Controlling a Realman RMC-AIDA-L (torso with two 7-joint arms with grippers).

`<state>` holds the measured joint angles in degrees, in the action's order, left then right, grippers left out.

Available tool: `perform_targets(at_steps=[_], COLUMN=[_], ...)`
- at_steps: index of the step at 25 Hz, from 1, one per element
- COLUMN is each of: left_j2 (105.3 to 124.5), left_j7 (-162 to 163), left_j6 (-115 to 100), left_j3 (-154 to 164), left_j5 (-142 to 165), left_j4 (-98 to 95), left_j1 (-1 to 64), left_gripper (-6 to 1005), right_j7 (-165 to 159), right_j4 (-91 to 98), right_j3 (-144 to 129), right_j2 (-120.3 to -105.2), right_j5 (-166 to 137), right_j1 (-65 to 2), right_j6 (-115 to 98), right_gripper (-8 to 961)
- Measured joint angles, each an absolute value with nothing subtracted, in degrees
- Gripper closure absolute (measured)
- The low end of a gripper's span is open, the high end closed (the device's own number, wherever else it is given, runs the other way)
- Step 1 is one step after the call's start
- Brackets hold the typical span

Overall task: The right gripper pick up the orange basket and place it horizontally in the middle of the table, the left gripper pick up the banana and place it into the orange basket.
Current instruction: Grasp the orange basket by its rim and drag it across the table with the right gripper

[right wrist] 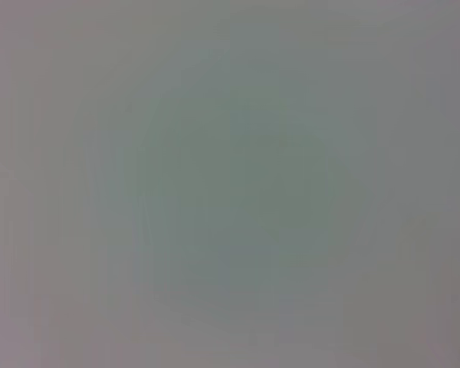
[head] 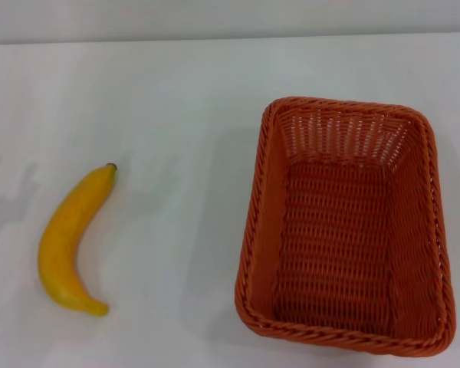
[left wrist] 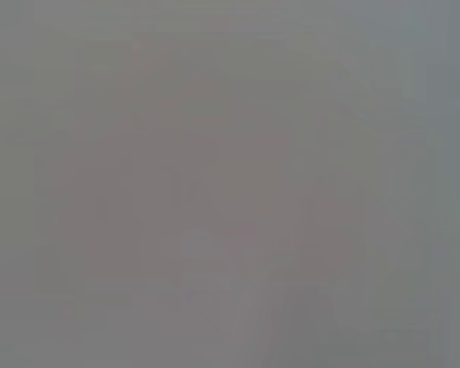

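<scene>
The orange basket point(head: 345, 226) stands on the white table point(head: 176, 115) at the right of the head view, its long side running from near to far, and it holds nothing. The banana point(head: 69, 241) lies on the left, dark tip pointing away and stem toward the near edge. A wide strip of bare tabletop separates the two. Neither the left gripper nor the right gripper shows in the head view. Both wrist views show only a plain grey surface with no object and no fingers.
The table's far edge meets a pale wall along the top of the head view. Faint shadows fall on the tabletop at the far left.
</scene>
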<state>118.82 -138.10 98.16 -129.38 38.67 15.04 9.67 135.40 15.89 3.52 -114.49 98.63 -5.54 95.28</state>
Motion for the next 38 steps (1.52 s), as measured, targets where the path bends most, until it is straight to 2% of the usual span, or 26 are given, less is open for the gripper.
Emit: perform_targets(at_steps=[13,23,26,29,30,31,32,38], left_j2=[118.74,118.76,118.83,118.82,118.79,118.77,118.77,118.74], left_j7=[-137.86,-136.91,-136.43,-136.33,-136.32,-136.30,-136.25,-135.63], left_j6=[98.18,98.18,98.53,99.46,99.67,99.74,99.78,99.85], left_j3=[-129.38,-129.38,-129.37,-129.37,-129.37,-129.38,-129.37,-129.37], left_j5=[39.16,40.01,40.14,40.39,40.64,40.81,41.12,41.80], left_j4=[15.27,15.68,16.07,16.09,16.16,16.20,16.32,16.53], left_j1=[10.01,9.97,9.81,9.79,9.79,9.78,9.78,9.75], left_gripper=[324,324,324,325,325,325,325,325], right_j7=[128.18,100.39,92.29,83.48,83.48,77.87,77.03,66.35], right_j4=[22.03,48.52,56.55,63.97,63.97,66.71,67.04,69.04], right_j3=[2.47,-11.58,-16.94,-22.56,-22.56,-26.63,-27.46,-38.85], right_j2=[-114.52,-114.24,-113.38,-111.75,-111.75,-110.40,-110.11,-106.13], right_j5=[96.85,94.10,90.75,83.90,83.90,79.52,78.85,70.07], right_j1=[-5.44,-8.83,-10.91,-15.14,-15.14,-18.50,-19.24,-28.80], right_j6=[95.29,91.35,89.83,89.68,89.68,90.02,90.13,91.44], right_gripper=[83,84,84,84,84,84,84,84])
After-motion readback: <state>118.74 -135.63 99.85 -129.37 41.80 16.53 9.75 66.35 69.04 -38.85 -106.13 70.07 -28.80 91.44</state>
